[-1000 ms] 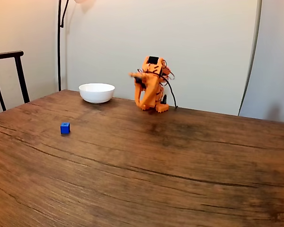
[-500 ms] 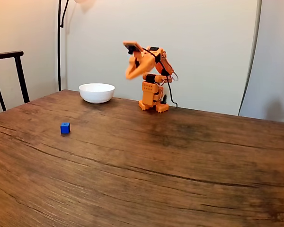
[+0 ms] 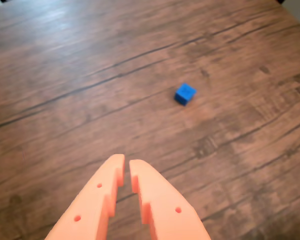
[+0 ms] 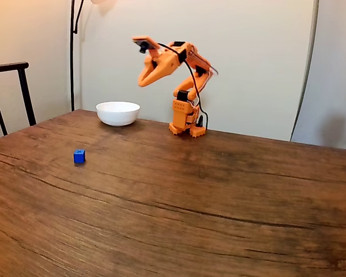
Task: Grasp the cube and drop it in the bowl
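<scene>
Orange plastic gripper [image 3: 127, 165] up high, jaws nearly shut, empty. Blue cube [image 3: 185, 93] at 1 o'clock on grainy wood table [image 3: 65, 100]; smooth white bowl [image 4: 117, 112] w/ round rim.

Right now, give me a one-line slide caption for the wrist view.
Gripper nearly shut, raised above the wooden table, blue cube lying ahead.

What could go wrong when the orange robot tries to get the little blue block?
The cube is tiny and the gripper is high above it with its jaws almost shut, so it must open first or it may just knock the cube away. The bowl sits well away from the cube, so a weak pinch could drop it on the way.
</scene>
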`<state>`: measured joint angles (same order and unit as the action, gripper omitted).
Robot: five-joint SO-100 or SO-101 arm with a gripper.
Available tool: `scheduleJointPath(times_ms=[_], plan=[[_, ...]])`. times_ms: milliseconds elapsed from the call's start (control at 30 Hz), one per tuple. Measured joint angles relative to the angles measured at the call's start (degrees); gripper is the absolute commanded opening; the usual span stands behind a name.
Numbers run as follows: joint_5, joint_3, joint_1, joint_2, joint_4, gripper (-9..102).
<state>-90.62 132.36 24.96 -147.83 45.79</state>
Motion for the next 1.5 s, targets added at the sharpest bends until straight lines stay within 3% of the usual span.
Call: scheduleJointPath(times_ms=[333,933,1500], plan=[[0.0,-20.5,0.0,28.6,-2.5,0],[1.1,-52.3,-0.7,60.0,-2.5,0],[10.3,-56.1,2.6,69.1,-2.5,1]])
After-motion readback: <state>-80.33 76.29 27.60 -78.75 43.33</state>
